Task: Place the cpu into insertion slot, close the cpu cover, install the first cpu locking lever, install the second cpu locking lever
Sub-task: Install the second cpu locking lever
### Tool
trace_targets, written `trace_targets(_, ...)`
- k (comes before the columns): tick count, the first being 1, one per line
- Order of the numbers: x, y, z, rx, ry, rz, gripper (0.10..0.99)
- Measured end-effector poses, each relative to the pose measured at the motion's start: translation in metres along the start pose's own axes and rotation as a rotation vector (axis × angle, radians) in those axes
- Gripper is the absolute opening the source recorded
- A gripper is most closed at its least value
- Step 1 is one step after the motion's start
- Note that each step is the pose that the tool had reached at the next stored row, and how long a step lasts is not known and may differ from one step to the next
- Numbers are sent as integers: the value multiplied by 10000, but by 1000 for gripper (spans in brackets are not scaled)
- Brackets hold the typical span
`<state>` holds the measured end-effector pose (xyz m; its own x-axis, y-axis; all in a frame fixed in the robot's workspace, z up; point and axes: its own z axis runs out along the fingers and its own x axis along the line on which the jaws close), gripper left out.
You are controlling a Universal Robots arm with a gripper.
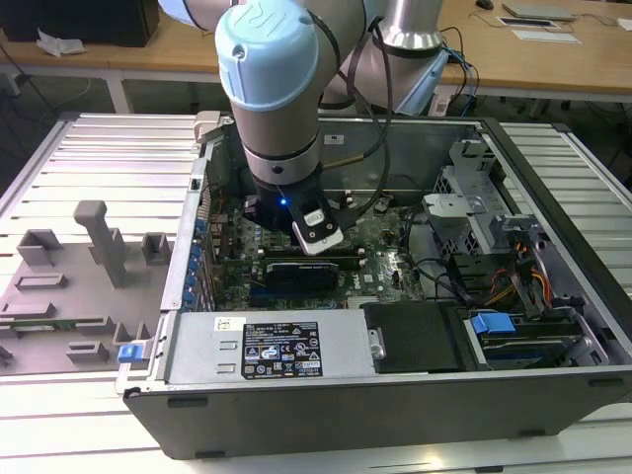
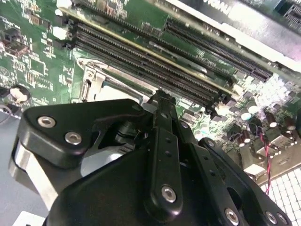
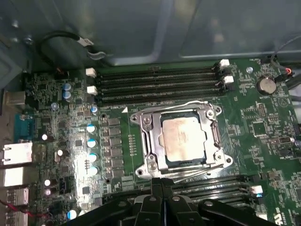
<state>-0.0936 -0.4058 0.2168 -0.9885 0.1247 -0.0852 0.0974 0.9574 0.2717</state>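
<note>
The counter (image 1: 89, 158), a ribbed pale metal surface, was seen in the exterior view carrying an open computer case (image 1: 553, 395) of dark grey sheet metal, with the arm (image 1: 272, 89), glossy grey with a light blue cap, reaching down into it. A grey fixture block (image 1: 94, 242) stood on the counter well apart from the pincer, on the exterior view's left. Inside the case lay the green circuit board (image 3: 263, 127), matte and densely studded with small parts. Long black ribbed memory slots (image 3: 160, 84) were shown in the first wrist view beyond the socket from the pincer. The insertion slot (image 3: 181, 136), a square with a bright silver rim, sat just ahead of the pincer's tips. The cpu cover (image 3: 149, 136), a thin shiny frame, lay flat over it. The cpu (image 3: 181, 139), a smooth pale beige square, rested seated in its window. The pincer (image 3: 161, 184), matte black with bolted links, was seen with its fingers drawn together and nothing between them. The second wrist view showed its linkage (image 2: 164, 155) close up.
</note>
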Motion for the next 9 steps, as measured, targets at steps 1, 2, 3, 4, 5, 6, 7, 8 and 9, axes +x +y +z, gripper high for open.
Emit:
trace_targets(1, 3, -3, 11, -46, 4, 4, 106)
trace_targets(2, 7, -8, 28, -91, 8, 8, 106)
trace_targets(3, 16, -19, 61, -125, 12, 15, 106)
trace_targets(4, 21, -24, 78, -141, 14, 16, 106)
trace_targets(5, 26, -28, 90, -158, 16, 17, 106)
trace_targets(6, 30, -30, 98, -166, 16, 19, 106)
trace_targets(7, 41, -36, 111, -175, 18, 20, 106)
trace_targets(8, 54, -39, 120, -180, 18, 20, 106)
trace_targets(9, 60, -41, 125, -194, 19, 23, 106)
